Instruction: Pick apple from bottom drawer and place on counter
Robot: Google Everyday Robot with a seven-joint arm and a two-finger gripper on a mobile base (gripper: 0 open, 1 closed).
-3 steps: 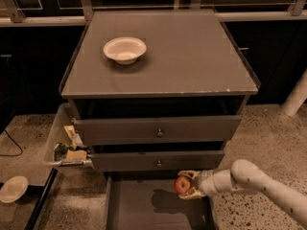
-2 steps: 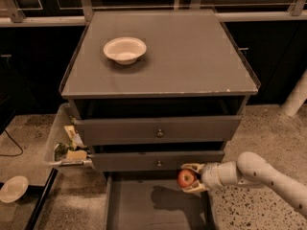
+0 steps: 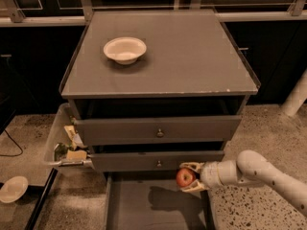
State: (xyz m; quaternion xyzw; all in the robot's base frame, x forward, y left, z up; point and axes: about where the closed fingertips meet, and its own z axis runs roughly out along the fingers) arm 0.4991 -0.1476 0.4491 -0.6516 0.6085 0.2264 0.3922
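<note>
Apple (image 3: 185,178) raised slightly, clamped in claw (image 3: 187,177), over bottom drawer (image 3: 139,207) near right wall, counter (image 3: 192,56) well above

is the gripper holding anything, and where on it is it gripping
The gripper holds the apple, pinched across its middle with one finger on its upper side and one on its lower side, above the open bottom drawer.

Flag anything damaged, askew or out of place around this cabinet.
The counter has pale chips along its front edge near the right corner. A white dish lies on a black-edged surface at lower left. The gripper holds the apple above the open bottom drawer; nothing looks spilled.
</note>
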